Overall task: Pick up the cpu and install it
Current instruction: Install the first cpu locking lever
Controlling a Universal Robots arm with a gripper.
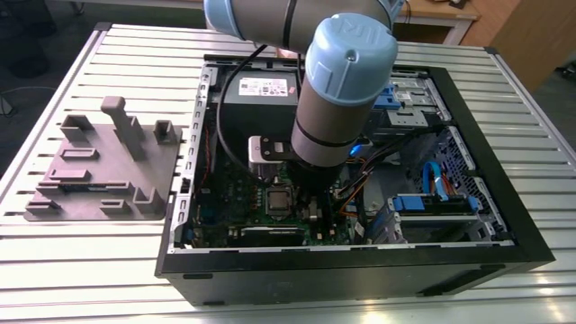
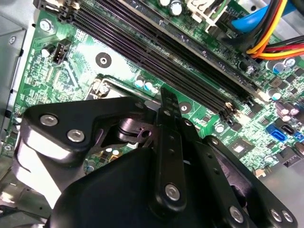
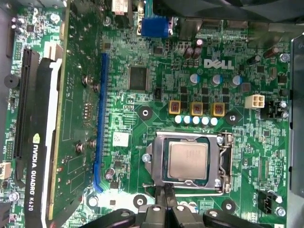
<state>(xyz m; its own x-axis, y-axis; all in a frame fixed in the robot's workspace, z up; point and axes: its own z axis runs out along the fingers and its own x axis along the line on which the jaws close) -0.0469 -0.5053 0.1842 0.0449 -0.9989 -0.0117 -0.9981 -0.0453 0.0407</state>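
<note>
The cpu (image 3: 188, 160) is a small silver square lying flat in the motherboard socket, framed by the socket's metal bracket (image 3: 223, 164). In the exterior view the cpu (image 1: 278, 200) shows inside the open computer case (image 1: 504, 202), just to the exterior view's left of the arm's wrist (image 1: 328, 135). My gripper (image 3: 166, 190) hangs over the board right beside the socket's edge, apart from the chip. Its two thin black fingers stand together, shut, with nothing between them. In the second wrist view the gripper (image 2: 166, 95) points at the socket, and its body hides the chip.
A graphics card (image 3: 40, 142) stands in its slot beside a blue slot (image 3: 100, 123). Black memory slots (image 2: 156, 42) and coloured cables (image 2: 266, 28) run close to the socket. A grey fixture block (image 1: 104, 165) sits on the slatted table (image 1: 81, 250) at the exterior view's left.
</note>
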